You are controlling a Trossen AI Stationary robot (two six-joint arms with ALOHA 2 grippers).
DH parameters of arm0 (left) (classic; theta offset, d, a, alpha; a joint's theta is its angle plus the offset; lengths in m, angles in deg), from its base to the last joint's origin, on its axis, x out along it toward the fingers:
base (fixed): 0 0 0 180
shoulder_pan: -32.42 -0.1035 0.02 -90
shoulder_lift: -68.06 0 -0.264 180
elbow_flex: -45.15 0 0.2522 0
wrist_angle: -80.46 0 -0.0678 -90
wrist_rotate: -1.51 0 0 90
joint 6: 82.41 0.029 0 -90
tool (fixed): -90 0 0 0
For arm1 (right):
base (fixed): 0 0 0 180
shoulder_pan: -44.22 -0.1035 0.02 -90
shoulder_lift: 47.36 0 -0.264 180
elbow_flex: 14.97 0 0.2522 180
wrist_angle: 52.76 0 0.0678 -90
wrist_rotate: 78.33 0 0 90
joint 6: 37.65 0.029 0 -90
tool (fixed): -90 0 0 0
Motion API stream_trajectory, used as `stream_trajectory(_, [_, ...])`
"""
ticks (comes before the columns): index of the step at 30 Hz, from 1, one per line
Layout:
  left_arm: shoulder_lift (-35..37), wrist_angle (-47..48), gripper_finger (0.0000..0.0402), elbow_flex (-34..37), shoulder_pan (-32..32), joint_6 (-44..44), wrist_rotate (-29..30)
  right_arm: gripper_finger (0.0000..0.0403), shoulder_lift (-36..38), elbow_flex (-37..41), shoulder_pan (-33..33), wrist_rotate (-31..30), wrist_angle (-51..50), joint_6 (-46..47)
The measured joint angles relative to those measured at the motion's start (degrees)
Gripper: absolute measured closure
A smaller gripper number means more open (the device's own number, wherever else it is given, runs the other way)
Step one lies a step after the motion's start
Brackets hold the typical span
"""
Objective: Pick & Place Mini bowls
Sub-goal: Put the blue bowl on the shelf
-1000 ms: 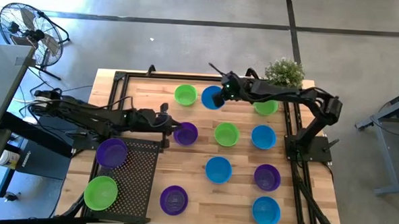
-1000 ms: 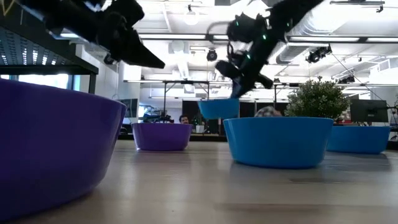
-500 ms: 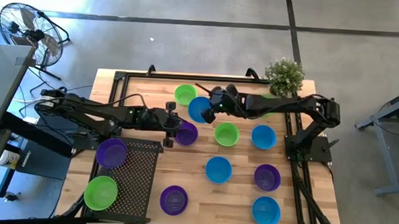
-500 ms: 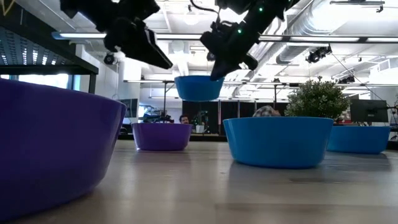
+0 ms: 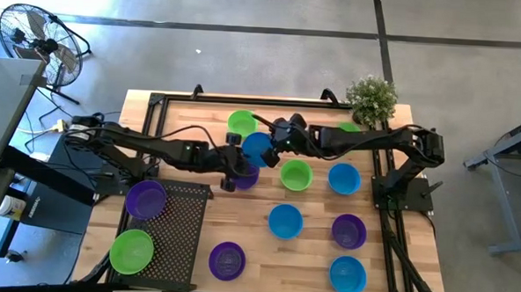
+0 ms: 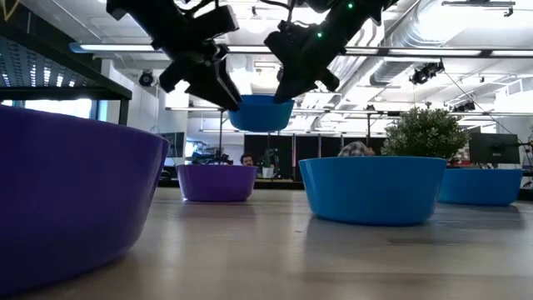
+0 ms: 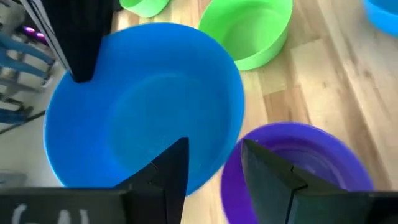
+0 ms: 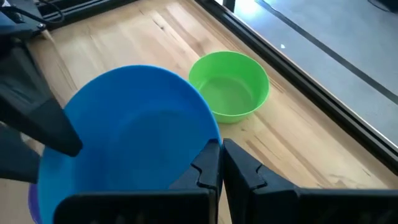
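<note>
A blue mini bowl [image 5: 259, 148] hangs in the air over the far middle of the table, with my right gripper [image 8: 221, 155] shut on its rim. My left gripper [image 7: 214, 165] is open at the opposite side of the bowl. One of its fingers [image 7: 168, 171] is inside the bowl and the other [image 7: 267, 171] outside, over a purple mini bowl [image 7: 305, 155] on the table below. I cannot tell whether the left fingers touch the rim. In the low view the blue bowl [image 6: 261, 112] floats level between the two grippers. My right gripper pinches the blue bowl's rim [image 8: 211, 134] on its right side between the two fingers, one inside the wall and one outside. The fingers slant down from the table's right. The bowl is lifted clear of the table, mouth up and about level.
Green [image 5: 241, 123] [image 5: 295, 175], blue [image 5: 344, 178] [image 5: 284, 220] and purple [image 5: 348, 230] bowls stand around on the wood. A purple bowl [image 5: 145, 198] and a green bowl [image 5: 131, 250] sit by the black perforated mat [image 5: 179, 235]. A potted plant [image 5: 371, 96] is at the far right.
My right gripper has carried the blue bowl toward the table's left and a little nearer, raising it. My left gripper has moved toward the table's right, rolled, opened, and come up to the bowl's rim above the purple bowl.
</note>
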State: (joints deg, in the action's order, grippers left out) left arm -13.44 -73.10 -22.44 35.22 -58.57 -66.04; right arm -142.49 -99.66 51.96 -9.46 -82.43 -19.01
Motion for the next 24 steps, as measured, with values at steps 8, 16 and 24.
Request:
stream_trajectory(8, [-2.11,4.17,0.0264,-1.79,0.76,1.91,4.13,0.04,0.0,0.05,-0.09,2.65,2.23,-0.79])
stream_trajectory(16, [-2.11,6.69,0.0349,-1.78,2.98,3.26,6.31,0.04,0.0,0.05,-0.2,5.7,4.42,-0.89])
stream_trajectory(24, [-2.11,8.53,0.0396,-1.78,4.93,4.87,8.02,0.0394,0.0,0.05,-0.3,8.06,5.83,-1.19])
